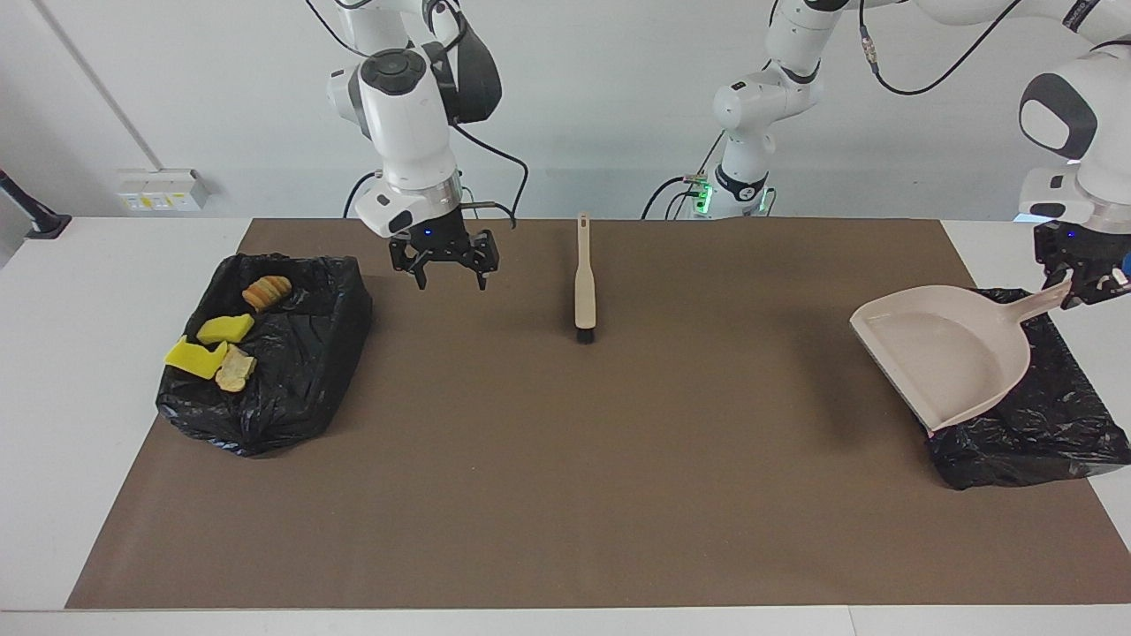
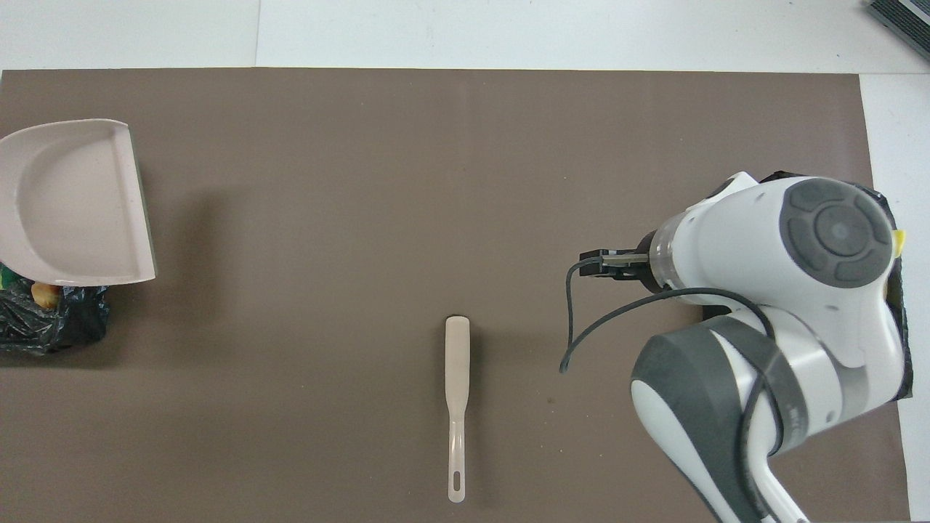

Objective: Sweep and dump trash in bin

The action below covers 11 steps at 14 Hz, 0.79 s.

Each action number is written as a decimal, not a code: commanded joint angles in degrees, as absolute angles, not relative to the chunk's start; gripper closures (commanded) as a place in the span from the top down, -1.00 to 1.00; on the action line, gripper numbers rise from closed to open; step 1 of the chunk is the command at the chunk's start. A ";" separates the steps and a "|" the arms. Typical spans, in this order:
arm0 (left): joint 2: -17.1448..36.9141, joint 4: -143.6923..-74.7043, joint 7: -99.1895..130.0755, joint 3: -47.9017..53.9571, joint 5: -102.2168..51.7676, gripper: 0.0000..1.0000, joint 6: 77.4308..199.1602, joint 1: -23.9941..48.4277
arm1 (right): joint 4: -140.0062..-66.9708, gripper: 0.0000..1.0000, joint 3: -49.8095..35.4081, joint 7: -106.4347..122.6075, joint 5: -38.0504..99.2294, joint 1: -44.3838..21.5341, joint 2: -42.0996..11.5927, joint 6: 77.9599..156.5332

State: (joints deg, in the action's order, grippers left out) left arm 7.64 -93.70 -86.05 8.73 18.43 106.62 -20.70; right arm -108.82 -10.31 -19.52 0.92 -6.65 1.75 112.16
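Left gripper (image 1: 1085,287) pinches the dustpan (image 1: 950,358) handle, pan held tilted over the bin (image 1: 1043,433) at the left arm's end. Right gripper (image 1: 448,269) hangs spread, empty, over the mat (image 1: 565,495) beside the other bin (image 1: 292,371). Trash (image 1: 216,344) lies in that bin. Brush (image 1: 584,287) flat at mid-mat.

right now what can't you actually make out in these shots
- Bin at the left arm's end, facing view: the dustpan, held by the left gripper, hides its inside.
- Same bin, overhead view: cut off by the picture's edge and under the dustpan; only two scraps show.
- Bin at the right arm's end, overhead view: the right arm covers it and its trash.
- Right gripper, overhead view: one fingertip hidden under its own wrist.
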 commanded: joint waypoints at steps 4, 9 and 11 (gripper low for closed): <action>5.53 -101.95 -63.50 8.88 11.35 -1.00 106.44 -15.74 | -101.61 1.00 -5.65 -16.35 0.09 -4.13 2.19 102.67; 6.33 -104.68 -38.81 8.79 4.24 -1.00 108.01 -5.91 | -94.23 1.00 1.58 -7.93 0.18 -3.08 2.90 94.41; 6.68 -105.47 -27.74 8.79 3.08 -1.00 110.03 -0.73 | -91.42 1.00 1.41 -4.94 0.26 0.25 2.99 90.98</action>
